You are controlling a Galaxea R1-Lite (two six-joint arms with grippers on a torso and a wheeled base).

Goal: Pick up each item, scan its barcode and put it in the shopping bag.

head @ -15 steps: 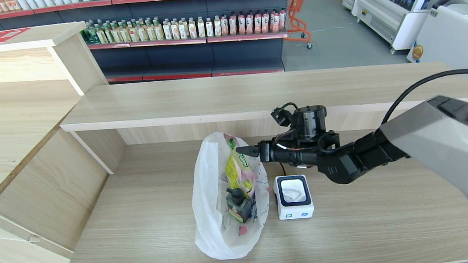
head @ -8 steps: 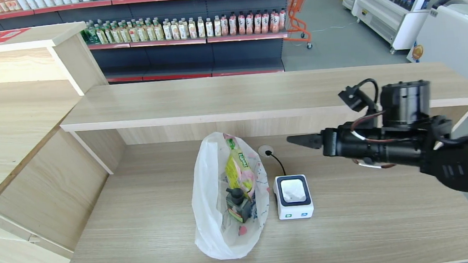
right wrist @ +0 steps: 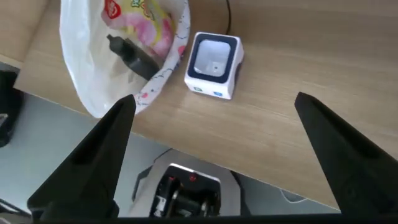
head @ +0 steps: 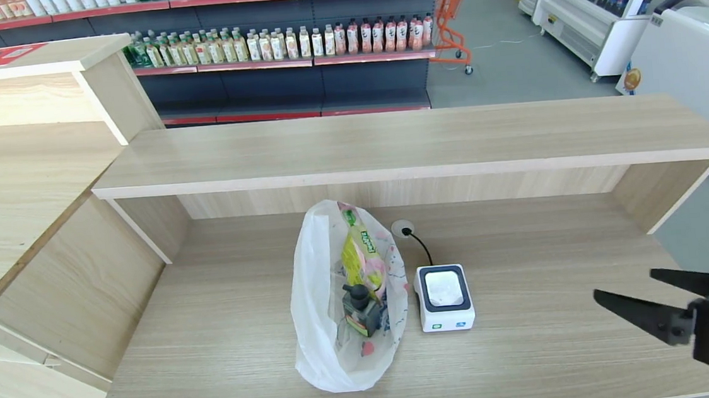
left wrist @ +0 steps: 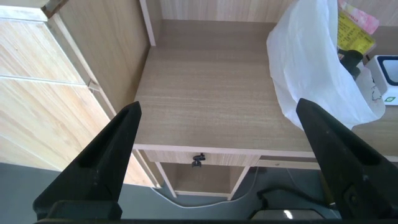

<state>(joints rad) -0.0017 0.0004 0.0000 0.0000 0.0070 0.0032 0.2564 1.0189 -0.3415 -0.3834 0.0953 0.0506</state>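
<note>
A white plastic shopping bag (head: 321,303) lies open on the wooden counter (head: 562,347), holding a yellow-and-pink snack packet (head: 362,252) and a dark pump bottle (head: 360,309). The bag (left wrist: 317,68) and the bag (right wrist: 81,62) also appear in the wrist views. Right beside it stands the white barcode scanner (head: 443,297), with its dark window up, also seen as the scanner (right wrist: 213,65). My right gripper (head: 644,296) hovers open and empty over the counter's front right corner. My left gripper (left wrist: 217,152) is open and empty, off the counter's front left edge.
A raised wooden shelf (head: 413,144) runs along the back of the counter, and a side wall (head: 76,284) closes its left. The scanner's black cable (head: 420,247) runs to a grommet behind it. Store shelves of bottles (head: 279,40) and coolers stand beyond.
My right arm has pulled back from beside the bag's mouth to the front right of the counter, and its gripper now stands open. The bag and scanner have not moved.
</note>
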